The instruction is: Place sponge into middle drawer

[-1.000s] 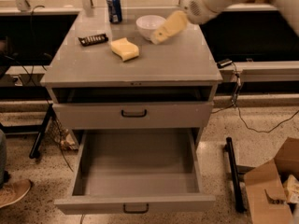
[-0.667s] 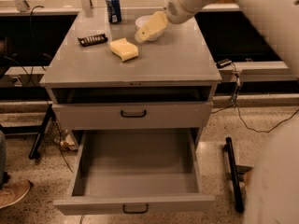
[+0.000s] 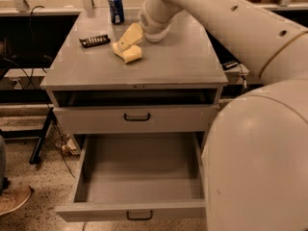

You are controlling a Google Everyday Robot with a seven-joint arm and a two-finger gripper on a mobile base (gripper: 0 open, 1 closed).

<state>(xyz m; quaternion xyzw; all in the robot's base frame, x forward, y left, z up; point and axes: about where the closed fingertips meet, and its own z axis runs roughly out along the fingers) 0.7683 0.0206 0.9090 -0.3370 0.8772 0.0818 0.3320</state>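
Lying slantwise, back-left to front-right, sponge (image 3: 130, 55) sits by gripper (image 3: 123, 42).

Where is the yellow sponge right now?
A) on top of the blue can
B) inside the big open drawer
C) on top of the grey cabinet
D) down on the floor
C: the sponge lies on the cabinet top, with the gripper right over it, still several centimetres above. The open middle drawer has no sponge in it.
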